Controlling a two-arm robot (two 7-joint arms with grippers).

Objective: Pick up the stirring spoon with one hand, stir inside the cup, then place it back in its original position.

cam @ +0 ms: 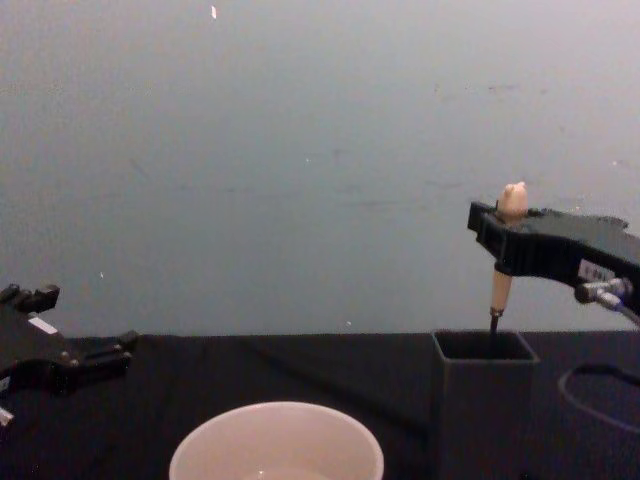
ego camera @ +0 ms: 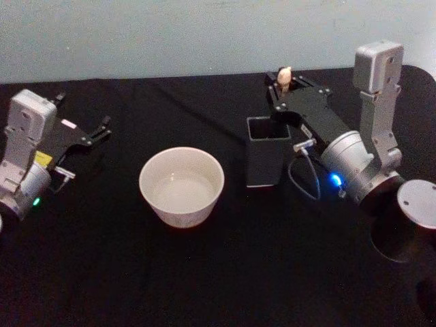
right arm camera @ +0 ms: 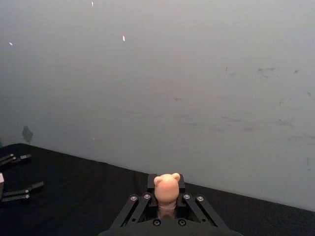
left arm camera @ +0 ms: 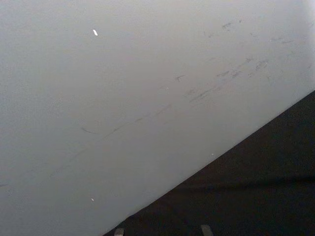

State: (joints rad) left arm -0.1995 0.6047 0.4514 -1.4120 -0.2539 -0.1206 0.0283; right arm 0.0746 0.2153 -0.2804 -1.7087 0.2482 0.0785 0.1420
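The stirring spoon [cam: 499,287] hangs upright over the dark square holder [cam: 482,400], its thin stem dipping into the mouth and its bowl hidden inside. My right gripper [cam: 503,232] is shut on the cream handle just below the knobbed tip [right arm camera: 167,188]. From the head, the spoon's knob [ego camera: 284,74] pokes up through the right gripper [ego camera: 281,88] behind the holder [ego camera: 266,160]. The off-white cup [ego camera: 182,185] stands left of the holder, apart from it. My left gripper [ego camera: 101,129] rests open at the table's left side, far from both.
Black cloth covers the table [ego camera: 225,272], with a pale wall behind. A grey cable [ego camera: 303,178] loops off the right wrist beside the holder. The right arm's round joint [ego camera: 415,204] sits at the right edge.
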